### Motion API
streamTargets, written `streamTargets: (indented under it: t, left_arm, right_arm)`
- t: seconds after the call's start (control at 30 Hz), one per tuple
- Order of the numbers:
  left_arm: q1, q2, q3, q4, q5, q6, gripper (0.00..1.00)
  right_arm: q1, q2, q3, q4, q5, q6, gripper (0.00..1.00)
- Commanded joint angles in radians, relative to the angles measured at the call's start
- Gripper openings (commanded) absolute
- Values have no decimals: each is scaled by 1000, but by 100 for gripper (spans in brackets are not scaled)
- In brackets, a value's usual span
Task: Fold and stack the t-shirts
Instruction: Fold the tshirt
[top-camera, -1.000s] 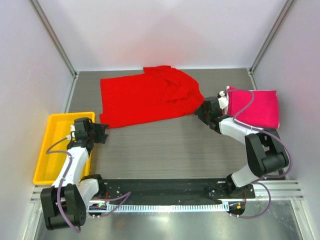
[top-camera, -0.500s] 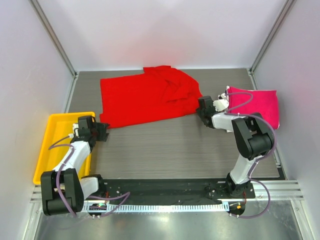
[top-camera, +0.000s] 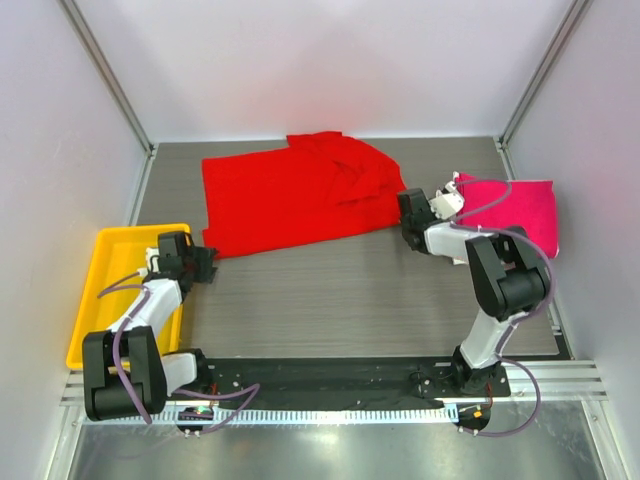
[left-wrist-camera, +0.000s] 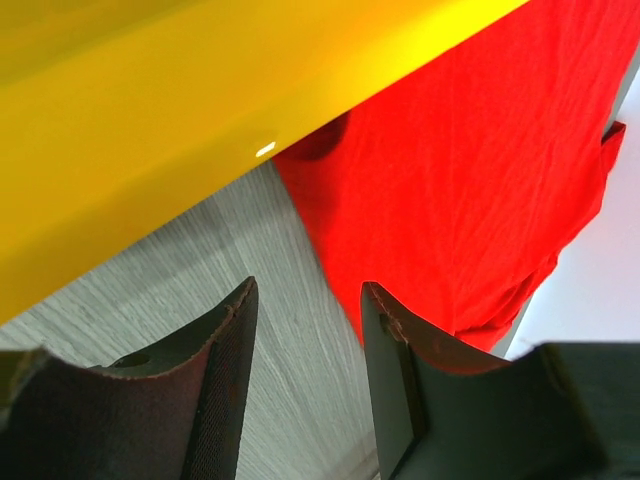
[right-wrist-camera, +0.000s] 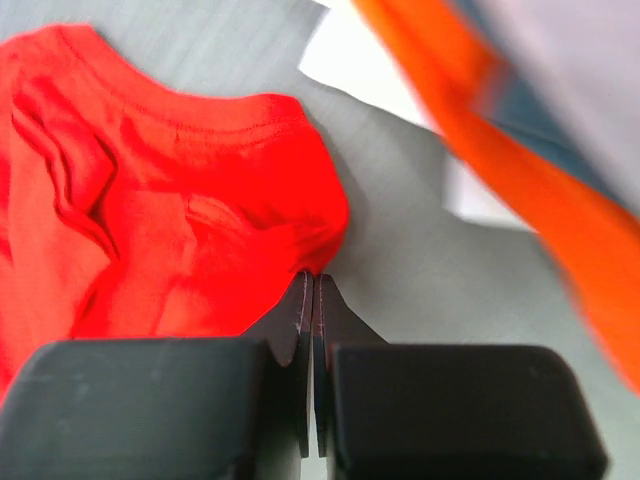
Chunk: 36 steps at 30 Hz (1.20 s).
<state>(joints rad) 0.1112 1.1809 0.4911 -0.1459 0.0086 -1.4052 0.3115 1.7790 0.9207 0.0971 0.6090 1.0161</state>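
Note:
The red t-shirt (top-camera: 290, 200) lies spread across the back of the table, bunched at its right end. My right gripper (top-camera: 404, 215) sits at that right end, and in the right wrist view its tips (right-wrist-camera: 313, 275) are shut on a pinch of the red cloth (right-wrist-camera: 170, 220), which puckers there. My left gripper (top-camera: 208, 262) is at the shirt's near left corner. Its jaws (left-wrist-camera: 305, 295) stand open over bare table, with the red cloth (left-wrist-camera: 470, 170) just beyond the right finger. A folded magenta-pink t-shirt (top-camera: 515, 215) lies at the right.
A yellow tray (top-camera: 100, 300) stands at the left edge, its wall (left-wrist-camera: 150, 130) close beside my left gripper. Blurred orange cloth (right-wrist-camera: 520, 170) and white cloth (right-wrist-camera: 370, 60) show to the right of my right gripper. White walls close in the table.
My right gripper has shut on the red shirt's right edge. The shirt's left edge has slid slightly to the right. The left gripper has barely moved.

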Motion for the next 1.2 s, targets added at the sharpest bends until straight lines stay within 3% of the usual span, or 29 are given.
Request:
streamTargets:
  t: [0.0, 0.17, 0.4, 0.73, 1.17]
  left_arm:
    - [-7, 3, -11, 35, -24, 26, 46]
    - [-11, -46, -52, 32, -35, 45, 46]
    - [-13, -90, -98, 31, -91, 52, 47]
    - [-13, 28, -63, 224, -148, 69, 43]
    - [-31, 140, -49, 230, -165, 48, 37]
  right_arm:
    - [35, -173, -106, -40, 126, -16, 1]
    - [141, -413, -284, -169, 156, 65, 1]
    - [176, -562, -422, -215, 138, 137, 1]
    - [178, -579, -448, -208, 117, 141, 1]
    - [178, -590, -445, -201, 109, 139, 1]
